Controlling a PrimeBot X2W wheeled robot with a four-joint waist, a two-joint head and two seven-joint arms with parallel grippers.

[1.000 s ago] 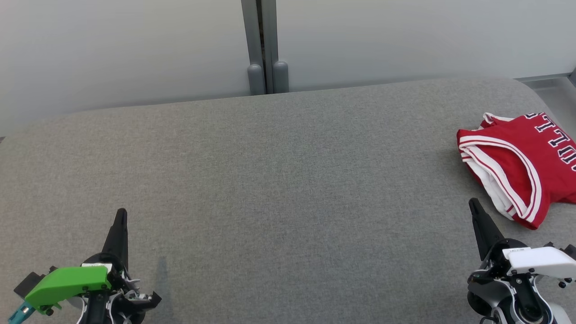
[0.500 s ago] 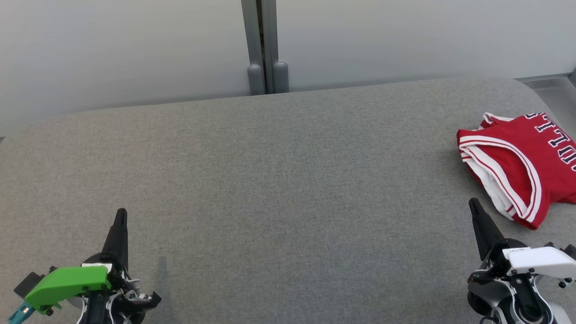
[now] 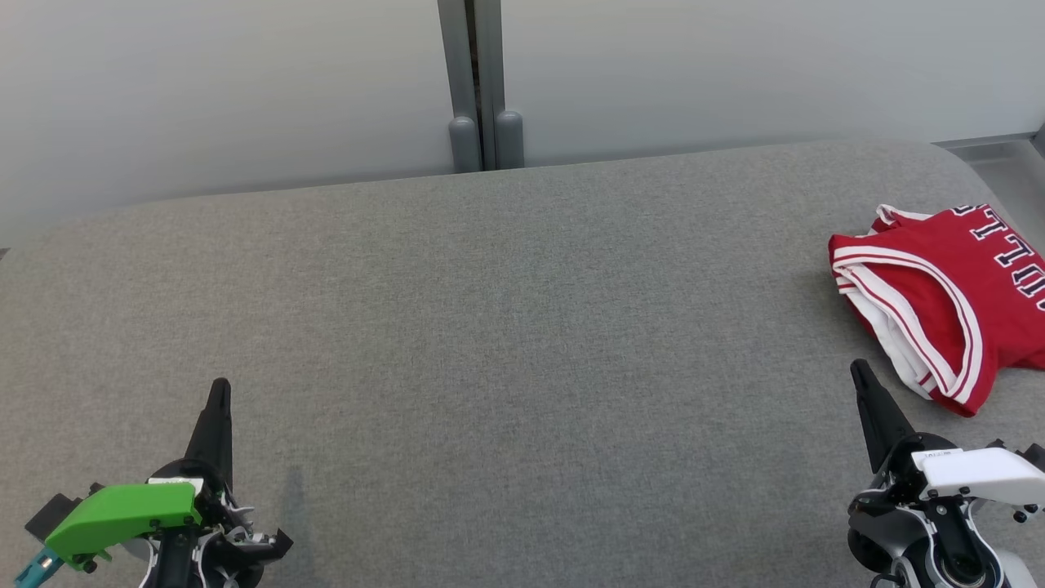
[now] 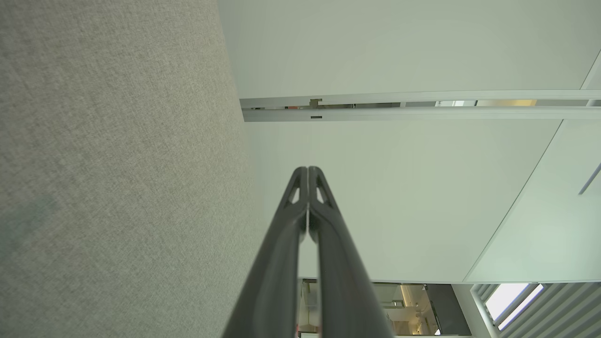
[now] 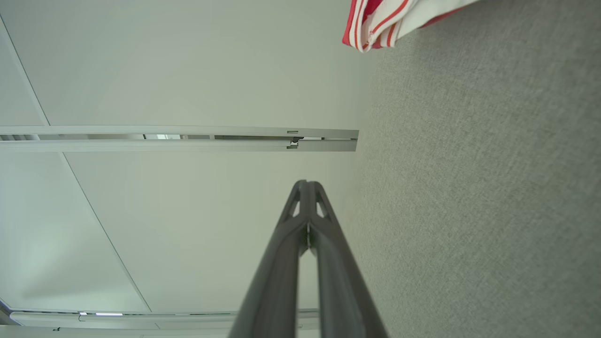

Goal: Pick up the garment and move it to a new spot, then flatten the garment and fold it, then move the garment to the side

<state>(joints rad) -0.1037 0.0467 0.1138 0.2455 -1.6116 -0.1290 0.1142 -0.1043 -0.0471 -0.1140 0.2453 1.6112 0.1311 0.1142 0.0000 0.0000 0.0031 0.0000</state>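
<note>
The right edge is cutting off the red jersey (image 3: 922,302), so we are not reading its lettering. The bottom edge is cutting the left gripper (image 3: 219,385) and the right gripper (image 3: 857,369).

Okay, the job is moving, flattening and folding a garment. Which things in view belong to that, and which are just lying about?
For the job:
left pincer, shut, holding nothing
right pincer, shut, holding nothing

Lying about:
red sleeveless jersey with lettering, at the right end of the grey fabric surface
grey wall post behind
</note>
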